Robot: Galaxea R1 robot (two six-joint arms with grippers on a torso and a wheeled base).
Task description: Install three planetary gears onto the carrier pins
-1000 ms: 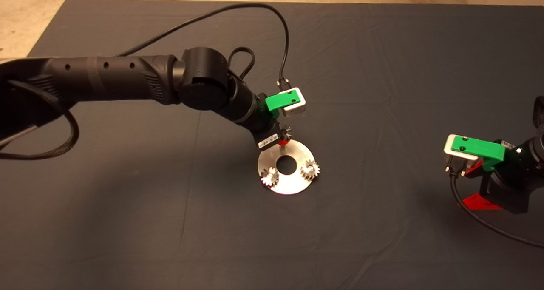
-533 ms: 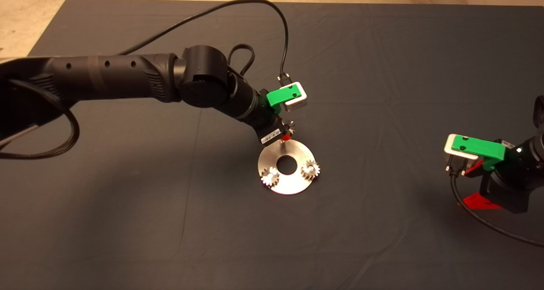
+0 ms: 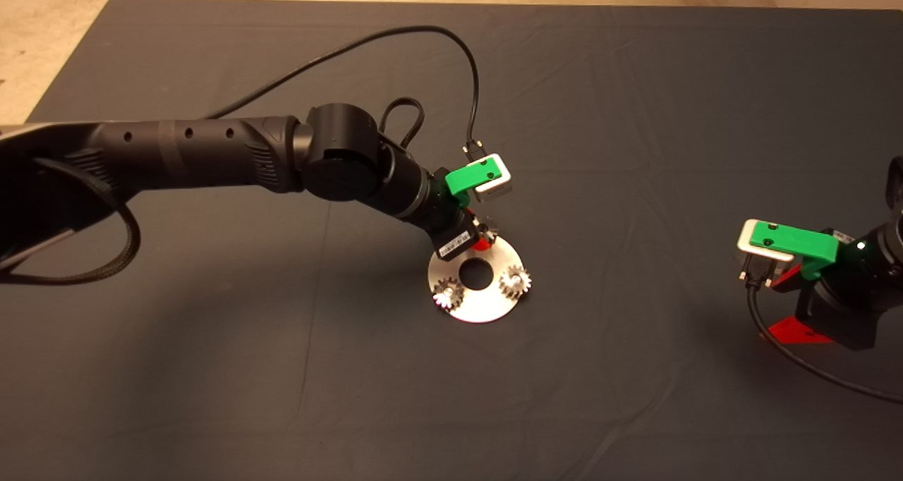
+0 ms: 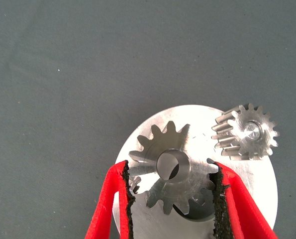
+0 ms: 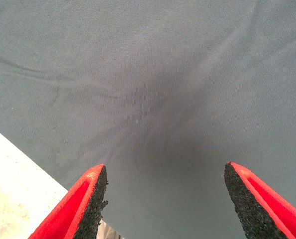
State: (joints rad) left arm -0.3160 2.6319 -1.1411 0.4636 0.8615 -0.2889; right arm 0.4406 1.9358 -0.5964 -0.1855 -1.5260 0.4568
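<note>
a robotics lab bench: dark mat (image 3: pixel 635 114) under two cabled arms.

No text can be read; only a small white barcode sticker (image 3: pixel 455 243) sits on the black body of the left gripper (image 3: pixel 482 241), just behind its fingers, its print too small to make out

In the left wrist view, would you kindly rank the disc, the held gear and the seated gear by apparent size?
1. Disc, largest.
2. Held gear, clamped in the left tool; nearer the camera, so probably enlarged.
3. Seated gear, on its pin; likely equal in truth.
</note>
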